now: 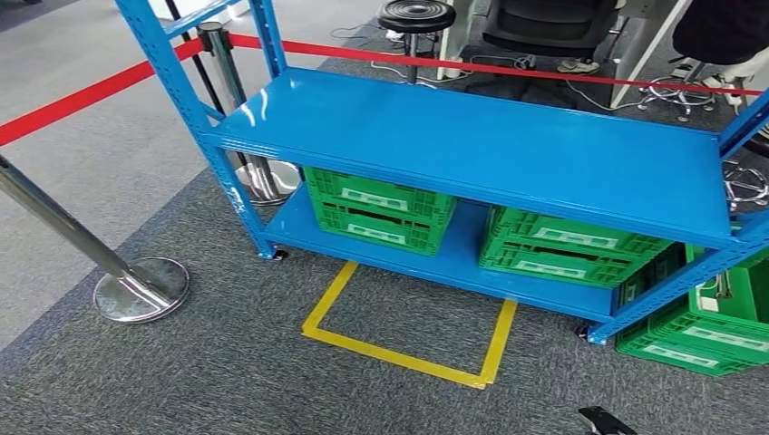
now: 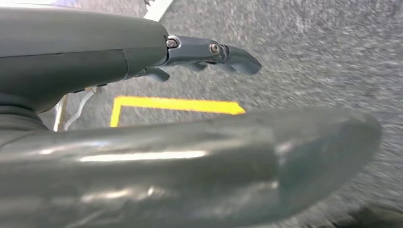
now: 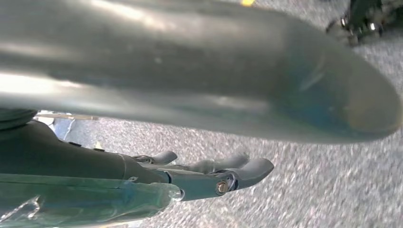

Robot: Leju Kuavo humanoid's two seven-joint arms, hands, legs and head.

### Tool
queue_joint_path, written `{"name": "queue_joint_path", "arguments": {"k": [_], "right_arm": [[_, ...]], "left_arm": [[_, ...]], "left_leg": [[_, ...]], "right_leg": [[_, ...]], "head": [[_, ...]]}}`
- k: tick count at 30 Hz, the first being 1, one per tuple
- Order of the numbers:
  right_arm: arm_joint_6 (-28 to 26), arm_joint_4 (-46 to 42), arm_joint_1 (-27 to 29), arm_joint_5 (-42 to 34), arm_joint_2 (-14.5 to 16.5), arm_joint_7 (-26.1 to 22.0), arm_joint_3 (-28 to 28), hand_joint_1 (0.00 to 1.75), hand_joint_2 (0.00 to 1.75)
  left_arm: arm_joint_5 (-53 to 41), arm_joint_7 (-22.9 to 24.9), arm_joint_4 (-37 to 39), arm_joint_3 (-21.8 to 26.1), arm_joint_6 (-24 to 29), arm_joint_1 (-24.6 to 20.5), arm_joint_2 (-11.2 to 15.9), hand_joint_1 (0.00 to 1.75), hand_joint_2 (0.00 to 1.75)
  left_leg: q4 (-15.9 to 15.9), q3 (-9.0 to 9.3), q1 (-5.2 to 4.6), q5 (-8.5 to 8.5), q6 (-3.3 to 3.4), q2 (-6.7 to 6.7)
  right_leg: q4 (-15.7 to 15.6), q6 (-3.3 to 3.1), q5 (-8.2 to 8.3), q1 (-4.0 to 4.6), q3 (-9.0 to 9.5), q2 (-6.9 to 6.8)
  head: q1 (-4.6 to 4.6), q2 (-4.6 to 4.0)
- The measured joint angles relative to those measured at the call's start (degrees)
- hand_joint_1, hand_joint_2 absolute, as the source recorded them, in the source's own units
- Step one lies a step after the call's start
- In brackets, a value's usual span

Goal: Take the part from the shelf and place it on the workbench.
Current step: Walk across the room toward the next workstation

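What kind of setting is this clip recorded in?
Likely an indoor robot test area set up like a small warehouse: a blue metal shelf with green crates, a red barrier tape on posts, and a yellow floor marking on carpet.

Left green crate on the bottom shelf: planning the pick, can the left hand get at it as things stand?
Probably not yet: the left hand hangs open over carpet, while the left green crate sits low under the blue shelf.

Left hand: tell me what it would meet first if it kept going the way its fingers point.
Probably the grey carpet. The left hand hangs empty with fingers extended over it, near the yellow floor tape; depth is unclear.
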Motion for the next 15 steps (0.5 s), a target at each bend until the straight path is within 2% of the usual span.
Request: {"name": "queue_joint_path", "arguments": {"k": [1, 2, 4, 5, 6, 7, 8, 9, 10, 11, 12, 13, 15], "right_arm": [[-0.68, 0.0, 0.09, 0.15, -0.01, -0.37, 0.0, 0.0, 0.0], [-1.2, 0.0, 0.08, 0.32, -0.01, -0.64, 0.0, 0.0, 0.0], [-1.6, 0.01, -0.18, 0.55, 0.04, -0.86, 0.0, 0.0, 0.0], [-1.67, 0.01, -0.29, 0.61, 0.09, -0.87, -0.01, 0.0, 0.0], [-1.69, 0.02, -0.31, 0.63, 0.13, -0.85, -0.02, 0.0, 0.0], [-1.69, 0.02, -0.25, 0.61, 0.16, -0.81, -0.06, 0.0, 0.0], [-1.67, 0.02, -0.21, 0.57, 0.17, -0.79, -0.11, 0.0, 0.0], [-1.61, 0.02, -0.22, 0.51, 0.17, -0.76, -0.17, 0.0, 0.0], [-1.5, 0.02, -0.28, 0.47, 0.18, -0.76, -0.25, 0.0, 0.0], [-1.38, 0.02, -0.42, 0.46, 0.19, -0.76, -0.33, 0.0, 0.0], [-1.24, 0.01, -0.54, 0.46, 0.2, -0.76, -0.42, 0.0, 0.0], [-1.14, 0.01, -0.59, 0.46, 0.2, -0.73, -0.49, 0.0, 0.0], [-0.96, 0.0, -0.34, 0.49, 0.2, -0.63, -0.57, 0.0, 0.0]], "left_arm": [[1.03, 0.12, 0.0, 0.52, -0.7, -0.13, -0.07, 0.0, 0.0], [1.98, 0.45, 0.0, 1.16, -1.39, -0.19, -0.15, 0.0, 0.0], [2.73, 1.55, 0.01, 2.42, -1.97, -0.1, -0.3, 0.0, 0.0], [2.33, 2.0, 0.01, 2.78, -1.84, 0.05, -0.34, 0.0, 0.0], [1.57, 2.33, 0.01, 3.0, -1.64, 0.19, -0.36, 0.0, 0.0], [0.68, 2.56, 0.01, 3.04, -1.61, 0.29, -0.37, 0.0, 0.0], [-0.05, 2.72, 0.01, 3.04, -1.85, 0.34, -0.36, 0.0, 0.0], [-0.58, 2.96, 0.01, 3.03, -2.33, 0.32, -0.36, 0.0, 0.0], [-0.88, 3.23, 0.01, 3.03, -2.83, 0.29, -0.38, 0.0, 0.0], [-1.16, 3.52, 0.01, 3.02, -3.13, 0.25, -0.42, 0.0, 0.0], [-1.41, 3.79, 0.01, 3.01, -3.21, 0.22, -0.48, 0.0, 0.0], [-1.6, 4.01, 0.01, 3.0, -3.15, 0.18, -0.54, 0.0, 0.0], [-1.81, 4.23, 0.01, 2.99, -3.05, 0.05, -0.65, 0.0, 0.0]], "left_leg": [[0.31, -0.01, 0.12, -0.45, -0.37, -0.72], [1.46, -0.42, 0.22, -1.41, -0.7, -2.02], [7.67, -3.29, 0.34, -4.97, -1.07, -5.34], [11.63, -5.32, 0.35, -6.68, -1.1, -6.14], [14.83, -7.08, 0.35, -7.65, -1.1, -6.52], [16.12, -7.99, 0.35, -7.39, -1.05, -6.67], [15.23, -7.85, 0.37, -5.98, -0.95, -6.8], [12.36, -6.69, 0.41, -3.79, -0.84, -7.24], [8.52, -4.98, 0.55, -1.55, -0.75, -8.53], [4.69, -3.31, 0.75, -0.05, -0.63, -10.0], [2.02, -2.16, 0.9, 0.74, -0.52, -11.22], [0.63, -1.6, 0.95, 0.84, -0.32, -11.94], [0.14, -1.46, 0.88, 0.82, 0.37, -10.87]], "right_leg": [[-0.14, -0.37, 0.13, -0.08, 0.01, 0.61], [-0.32, -0.74, 0.3, -0.21, 0.08, 1.23], [-0.46, -1.21, 0.58, -0.35, 0.07, 2.65], [-0.46, -1.32, 0.65, -0.34, -0.04, 3.42], [-0.46, -1.37, 0.69, -0.32, -0.11, 4.25], [-0.45, -1.37, 0.72, -0.31, -0.14, 5.07], [-0.45, -1.31, 0.76, -0.33, -0.14, 5.91], [-0.44, -1.21, 0.82, -0.37, -0.13, 6.77], [-0.44, -1.04, 0.9, -0.42, -0.15, 7.6], [-0.29, -0.79, 0.93, -0.38, -0.32, 8.44], [-0.23, -0.47, 1.0, -0.35, -0.54, 9.21], [-0.27, -0.09, 1.12, -0.36, -0.79, 9.95], [-0.68, 0.74, 1.48, -0.54, -1.3, 11.22]], "head": [[-0.05, 0.0], [-0.14, 0.0], [-0.38, -0.01], [-0.41, -0.01], [-0.41, -0.01], [-0.41, -0.01], [-0.4, -0.01], [-0.4, -0.01], [-0.43, -0.01], [-0.44, -0.01], [-0.42, -0.01], [-0.44, -0.01], [-0.41, -0.01]]}}
